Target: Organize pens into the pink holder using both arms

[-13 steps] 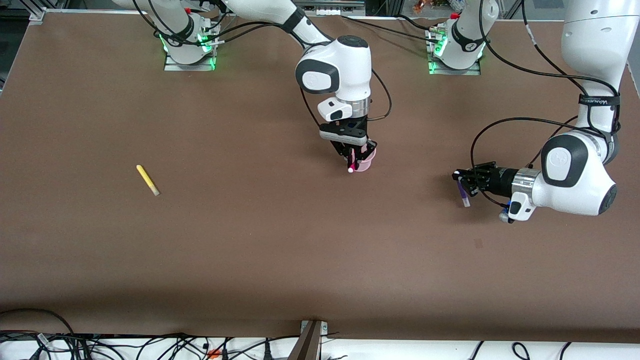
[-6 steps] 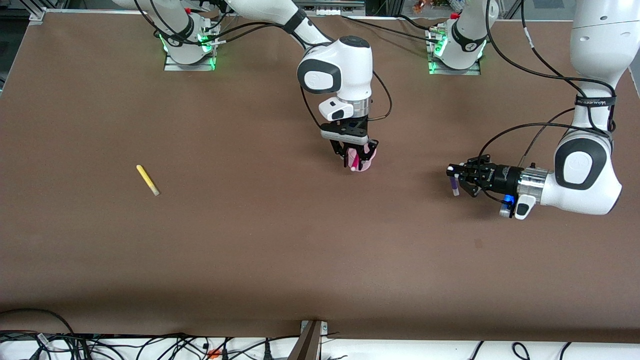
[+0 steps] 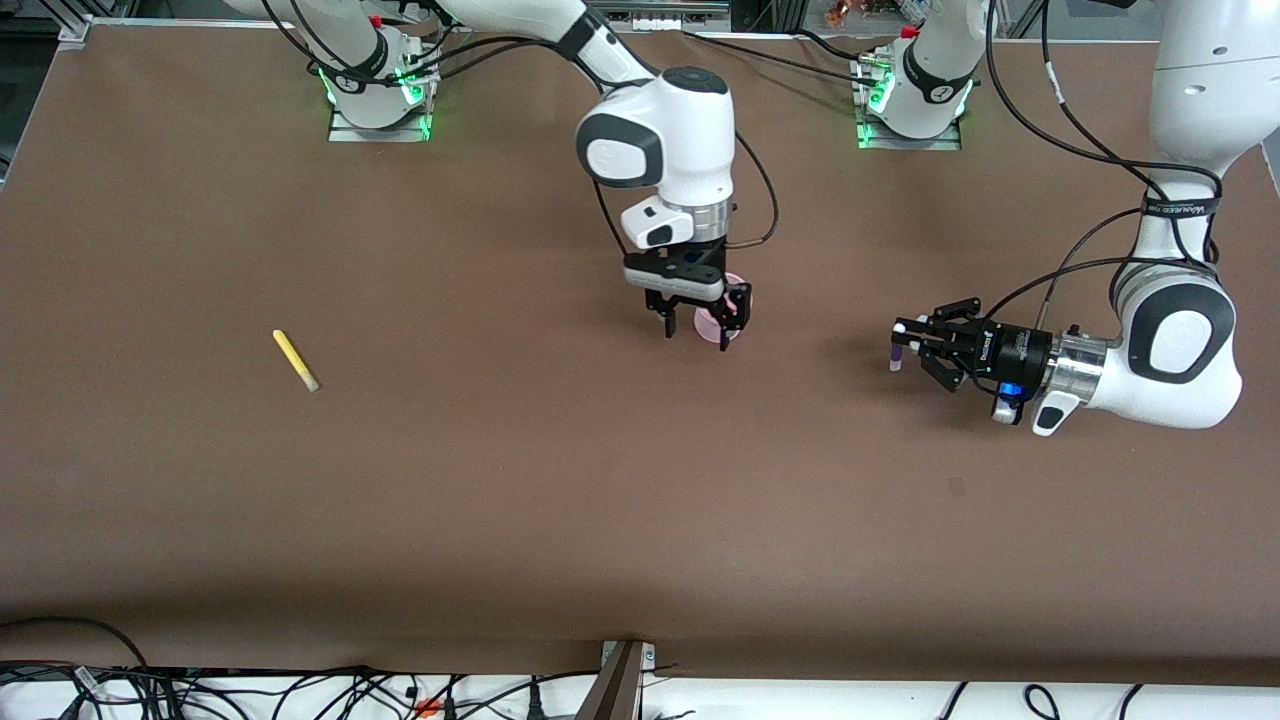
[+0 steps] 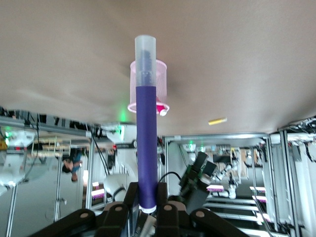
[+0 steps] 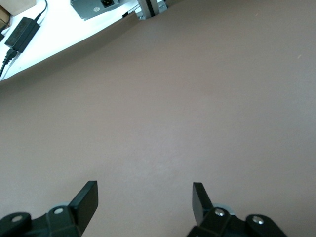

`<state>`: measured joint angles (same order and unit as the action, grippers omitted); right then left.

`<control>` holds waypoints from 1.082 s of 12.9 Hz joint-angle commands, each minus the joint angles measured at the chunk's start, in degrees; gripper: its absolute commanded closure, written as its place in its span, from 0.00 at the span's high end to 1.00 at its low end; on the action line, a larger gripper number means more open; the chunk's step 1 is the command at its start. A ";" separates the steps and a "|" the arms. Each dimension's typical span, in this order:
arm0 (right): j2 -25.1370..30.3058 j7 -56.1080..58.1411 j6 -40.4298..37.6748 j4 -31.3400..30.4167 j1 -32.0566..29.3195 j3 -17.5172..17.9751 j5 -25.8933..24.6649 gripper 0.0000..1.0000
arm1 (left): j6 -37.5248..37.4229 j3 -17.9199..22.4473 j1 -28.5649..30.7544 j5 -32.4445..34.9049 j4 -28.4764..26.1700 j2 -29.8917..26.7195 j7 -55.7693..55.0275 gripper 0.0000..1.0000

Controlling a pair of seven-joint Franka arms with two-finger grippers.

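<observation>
On the table stand one pink holder [image 3: 722, 318] with one magenta pen [image 3: 733, 311] inside, and one yellow pen [image 3: 295, 360] at its nine o'clock. Right gripper [image 3: 697, 325] gapes over the holder; left gripper [image 3: 915, 345] clamps one purple pen [image 3: 896, 353] at three o'clock.

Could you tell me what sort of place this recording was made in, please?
Most likely a robotics lab: two white arms are bolted to a bare brown table, loose cables run along its edge nearest the front camera, and the left wrist view shows metal framing with more equipment around.
</observation>
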<state>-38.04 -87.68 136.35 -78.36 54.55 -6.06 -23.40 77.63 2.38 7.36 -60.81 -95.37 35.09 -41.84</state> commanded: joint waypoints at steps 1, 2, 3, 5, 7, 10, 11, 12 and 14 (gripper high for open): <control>6.99 19.21 -8.43 -0.83 -5.14 0.52 14.64 0.85 | -5.44 -0.44 0.37 -6.05 0.02 3.04 -1.31 0.00; 9.36 27.82 -12.48 -0.74 -7.94 0.43 20.27 0.85 | -6.60 -0.44 -0.15 -7.82 -0.51 4.02 -1.32 0.00; 11.47 36.35 -17.21 -0.74 -11.10 0.43 23.98 0.85 | -6.44 -0.62 -0.68 -9.05 -2.78 3.76 -1.32 0.00; 14.56 50.70 -26.01 -0.74 -17.96 0.35 28.22 0.85 | -6.35 -0.79 -2.43 -12.57 -5.25 2.80 -4.28 0.00; 16.23 62.84 -32.26 -0.74 -23.77 -0.09 29.20 0.86 | -4.34 -3.07 -3.67 -14.51 -6.39 1.14 -8.06 0.00; 17.29 79.28 -39.83 -1.27 -25.37 -7.36 29.20 0.86 | 4.79 -8.25 -3.67 -15.75 -11.23 -4.05 -10.98 0.00; 17.38 82.98 -40.46 -2.49 -25.37 -9.83 29.12 0.86 | 6.99 -9.66 -3.67 -16.09 -12.72 -4.67 -10.98 0.00; 17.82 86.93 -40.20 -4.41 -25.37 -12.20 29.29 0.86 | 9.45 -11.07 -3.67 -16.62 -14.73 -5.55 -10.29 0.00; 18.87 92.57 -38.72 -7.85 -25.37 -15.72 29.29 0.86 | 14.46 -14.14 -3.58 -18.46 -18.52 -7.39 -8.44 0.00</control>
<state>-21.87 0.00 96.43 -81.71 28.54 -19.12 4.85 87.94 -9.61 3.57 -76.03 -108.03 31.53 -52.14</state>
